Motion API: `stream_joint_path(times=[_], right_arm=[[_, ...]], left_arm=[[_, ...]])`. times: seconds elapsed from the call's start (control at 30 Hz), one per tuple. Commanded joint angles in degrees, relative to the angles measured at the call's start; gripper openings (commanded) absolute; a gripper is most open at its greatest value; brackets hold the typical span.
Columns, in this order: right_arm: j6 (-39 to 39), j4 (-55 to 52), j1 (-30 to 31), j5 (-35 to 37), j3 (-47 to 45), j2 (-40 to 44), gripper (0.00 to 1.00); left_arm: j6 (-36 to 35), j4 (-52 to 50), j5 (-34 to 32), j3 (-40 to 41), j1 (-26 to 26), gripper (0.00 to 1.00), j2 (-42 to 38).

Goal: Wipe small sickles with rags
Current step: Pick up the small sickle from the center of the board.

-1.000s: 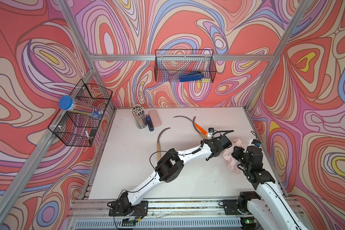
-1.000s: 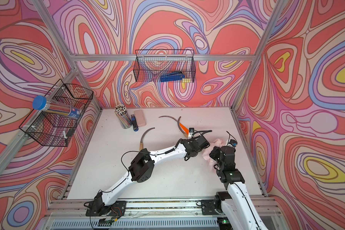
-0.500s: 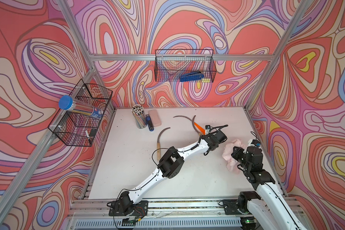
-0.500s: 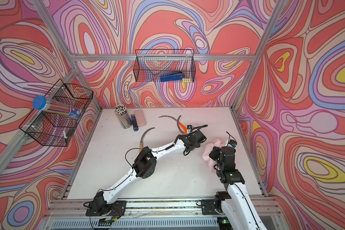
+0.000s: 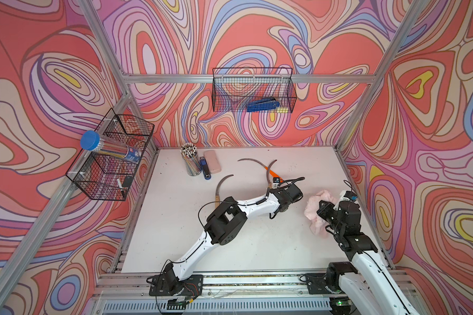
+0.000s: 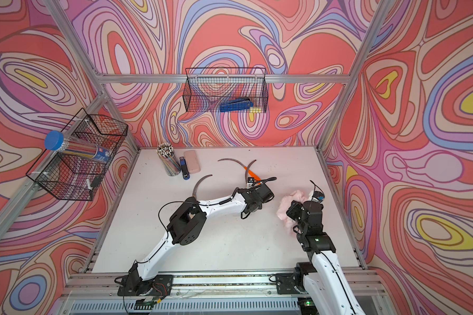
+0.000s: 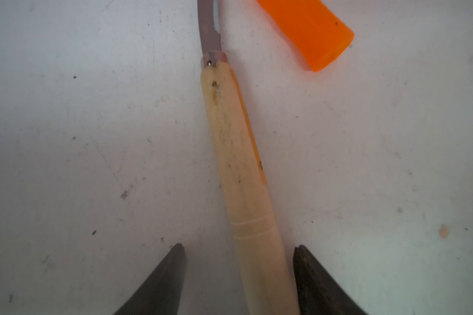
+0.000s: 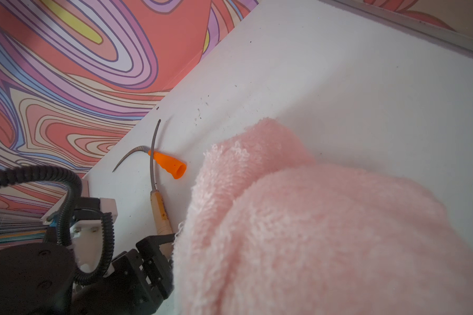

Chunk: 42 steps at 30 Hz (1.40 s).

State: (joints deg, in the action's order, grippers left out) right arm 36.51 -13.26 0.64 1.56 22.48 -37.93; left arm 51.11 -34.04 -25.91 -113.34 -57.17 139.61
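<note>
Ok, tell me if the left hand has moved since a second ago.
Yes. In a top view the left hand has shifted away from the rag, toward the unmoved orange handle, and straddles a wooden handle.

Top views overhead; wrist cameras near the table (image 7: 79,122).

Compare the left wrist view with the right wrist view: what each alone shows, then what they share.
Left wrist only: the left gripper with fingertips apart, flanking the wooden handle. Right wrist only: the pink rag, the patterned wall, both blade tips. Shared: that gripper, the wooden-handled sickle, the orange-handled sickle, the white table.
</note>
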Motion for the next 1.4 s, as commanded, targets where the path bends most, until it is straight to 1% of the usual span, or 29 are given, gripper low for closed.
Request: stream_joint_path(times=[0.0,0.1,0.23,0.47,0.6,0.7,0.97,1.07,1.2,1.37], right_arm=[[-0.79,1.54,-0.38,-0.48,-0.73,0.86,0.00],[-0.80,1.56,-0.40,-0.60,-0.86,1.02,0.00],[-0.83,1.59,-0.39,-0.68,-0.81,0.91,0.00],[-0.86,1.61,-0.38,-0.84,-0.86,1.01,0.00],[-0.83,1.65,-0.39,-0.89,-0.92,1.21,0.00],[-0.83,1.71,-0.38,-0.98,-0.90,1.15,0.00],[-0.92,1.65,-0.38,-1.06,-0.88,1.35,0.00],[-0.89,1.65,-0.39,-1.04,-1.01,1.45,0.00],[-0.92,1.63,-0.39,-1.10,-0.90,1.39,0.00],[-0.90,1.65,-0.38,-1.11,-0.96,1.43,0.00]], left_arm=[[-0.97,-0.12,0.83,0.63,0.13,0.63,-0.79],[-1.21,0.54,1.86,0.84,0.39,0.59,-0.36],[-0.84,1.03,2.78,1.14,0.90,0.50,-0.17],[-0.67,0.49,2.72,1.19,0.92,0.40,-0.22],[0.13,-0.56,1.42,1.37,0.93,0.39,-0.43],[1.53,-2.12,-0.72,1.45,0.91,0.37,-0.66],[3.49,-4.48,-5.71,1.98,0.92,0.36,-0.78],[3.56,-4.38,-5.99,2.08,0.92,0.36,-0.61],[3.18,-4.17,-5.72,2.14,0.89,0.32,-0.72],[3.19,-2.97,-5.60,3.44,0.92,0.21,-1.66]])
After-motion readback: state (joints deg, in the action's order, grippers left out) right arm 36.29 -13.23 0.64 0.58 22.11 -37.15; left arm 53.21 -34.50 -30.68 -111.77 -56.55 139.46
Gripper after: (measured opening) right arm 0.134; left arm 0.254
